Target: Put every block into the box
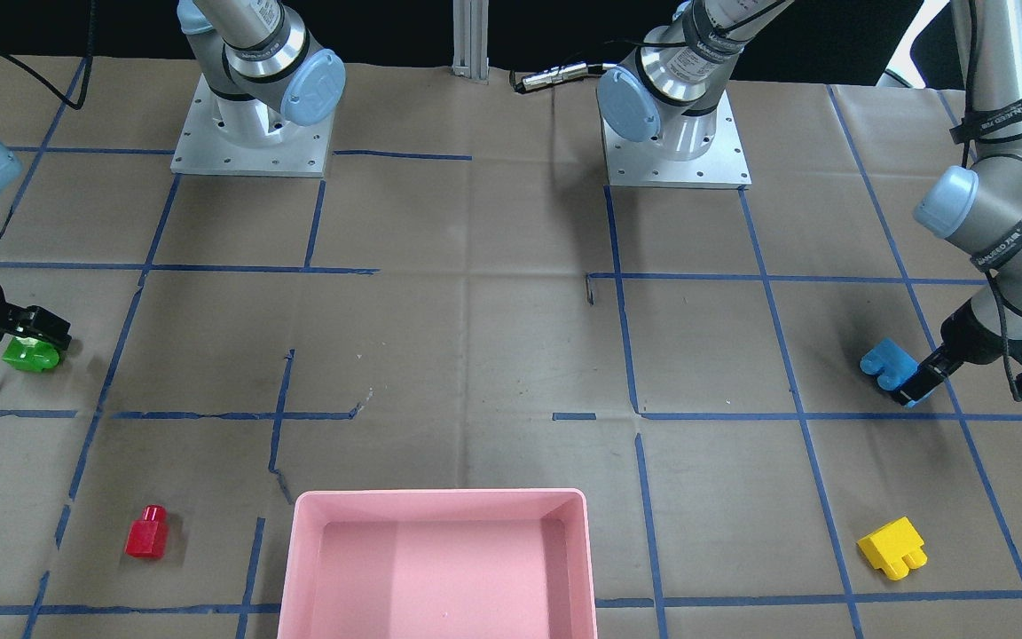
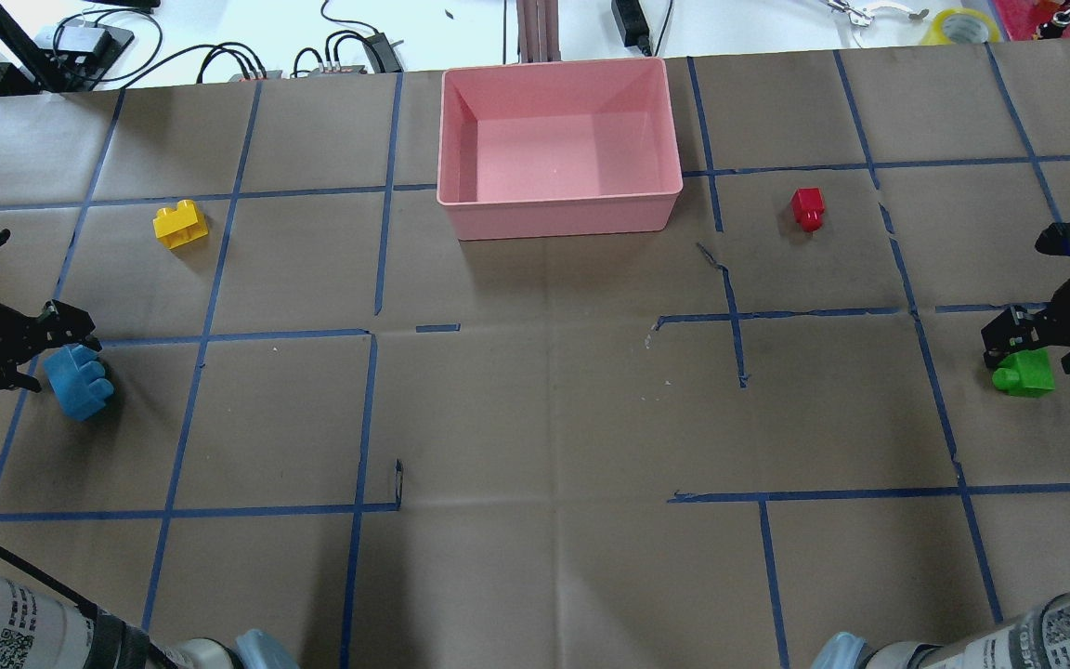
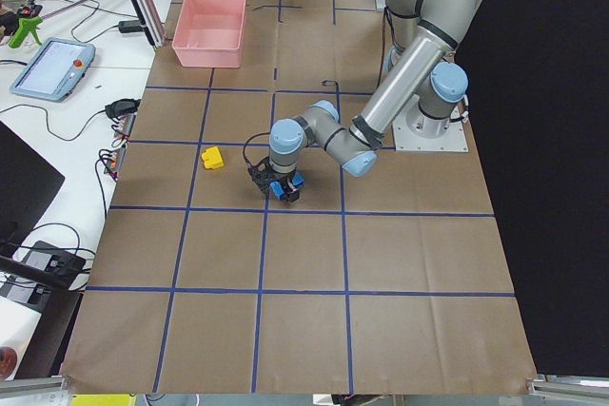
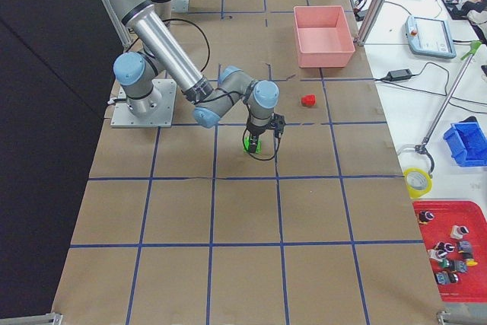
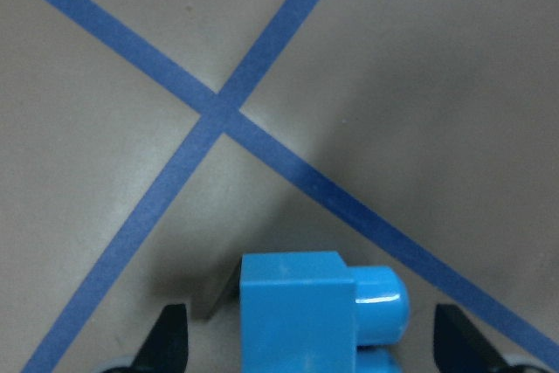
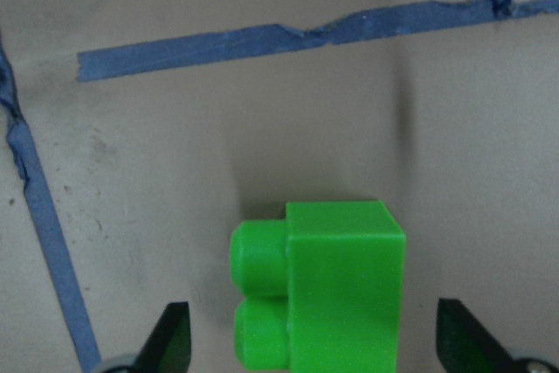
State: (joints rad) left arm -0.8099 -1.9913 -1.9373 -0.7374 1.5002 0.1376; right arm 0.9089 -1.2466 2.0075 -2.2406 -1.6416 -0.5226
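At opposite ends of the counter (image 2: 535, 418), each tool straddles a brick with fingers spread and gaps on both sides. The left tool (image 5: 312, 342) is around the blue three-stud block (image 2: 78, 382), the right tool (image 6: 312, 338) around the green two-stud block (image 2: 1024, 373). The red block (image 2: 808, 206) and the yellow block (image 2: 180, 224) lie either side of the empty pink box (image 2: 558, 214). These bricks look light, rigid and slick, so pinching the flat sides, not the studs, should hold best.

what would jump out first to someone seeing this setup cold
The empty pink box sits mid-table at the edge far from the robot. At opposite ends, the left gripper is open with fingers either side of the blue block, and the right gripper likewise at the green block. The yellow block and red block lie loose.
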